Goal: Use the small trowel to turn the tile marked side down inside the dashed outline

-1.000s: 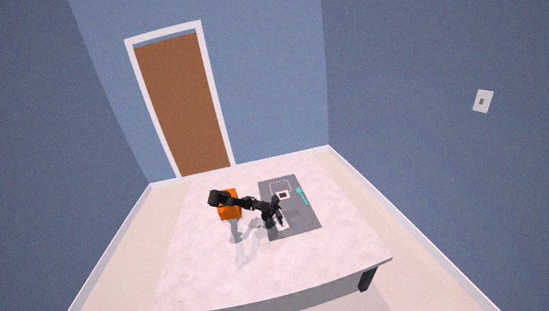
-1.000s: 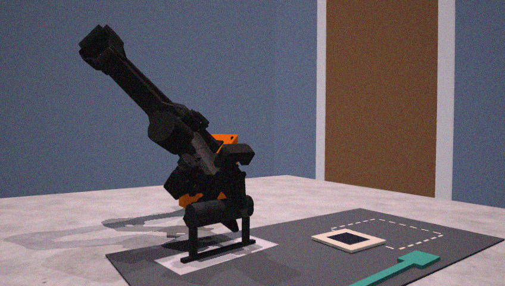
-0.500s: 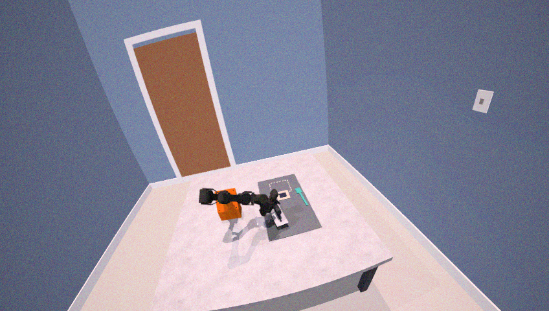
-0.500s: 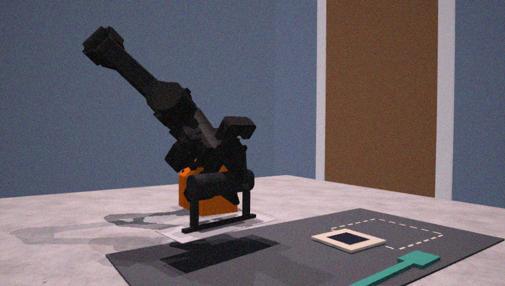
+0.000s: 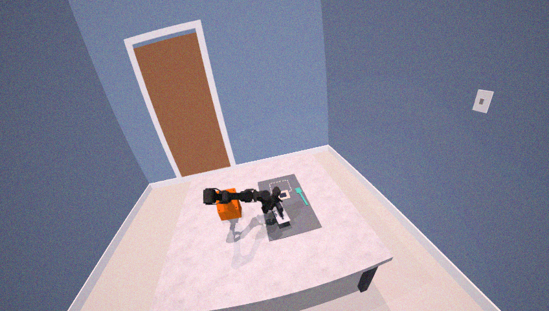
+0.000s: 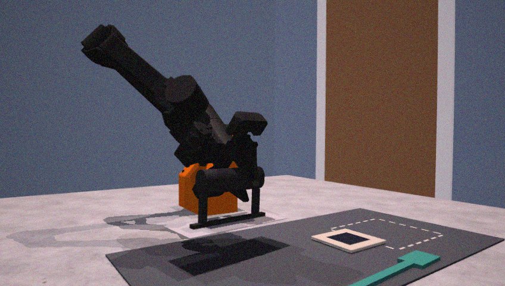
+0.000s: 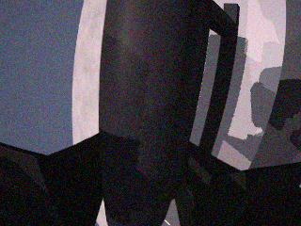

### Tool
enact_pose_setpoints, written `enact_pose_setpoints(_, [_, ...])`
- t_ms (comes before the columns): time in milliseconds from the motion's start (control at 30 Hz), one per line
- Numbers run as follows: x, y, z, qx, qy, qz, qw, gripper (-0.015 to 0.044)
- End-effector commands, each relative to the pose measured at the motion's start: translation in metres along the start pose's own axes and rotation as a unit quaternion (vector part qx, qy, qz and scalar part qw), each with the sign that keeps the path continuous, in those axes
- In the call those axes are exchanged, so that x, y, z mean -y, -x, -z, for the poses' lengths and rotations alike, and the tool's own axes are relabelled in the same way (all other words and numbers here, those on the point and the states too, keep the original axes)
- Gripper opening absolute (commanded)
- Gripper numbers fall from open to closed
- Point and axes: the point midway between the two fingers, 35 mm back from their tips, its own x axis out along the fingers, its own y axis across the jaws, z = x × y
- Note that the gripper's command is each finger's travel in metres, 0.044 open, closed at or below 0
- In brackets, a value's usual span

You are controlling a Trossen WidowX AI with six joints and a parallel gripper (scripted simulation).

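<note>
My gripper [image 5: 278,208] [image 6: 228,181] [image 7: 143,136] is shut on the thick black handle of a trowel [image 6: 212,177] [image 7: 141,71] with two posts, a black bar and a flat white plate. The trowel hangs level above the near part of the grey mat [image 5: 306,221] [image 6: 318,262], with its shadow below. The pale square tile [image 5: 283,194] [image 6: 349,238] lies flat, its dark marked side up, across one line of the dashed outline [image 5: 279,181] [image 6: 441,234]. The wrist view shows the handle closely; the fingertips are partly hidden.
A teal flat-bladed tool [image 5: 303,196] [image 6: 420,259] lies on the mat beside the tile, on the side away from the arm. The orange block [image 5: 229,210] [image 6: 209,205] stands on the table near the arm's base. A door and blue walls stand beyond the table.
</note>
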Motion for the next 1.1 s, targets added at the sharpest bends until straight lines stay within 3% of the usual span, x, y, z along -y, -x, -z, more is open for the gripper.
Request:
enact_pose_setpoints(0, [-0.010, -0.006, 0.001, 0.008, -0.003, -0.007, 1.000, 0.0000])
enact_pose_setpoints(1067, [-0.044, -0.054, 0.048, 0.080, -0.015, -0.008, 0.997, 0.0000])
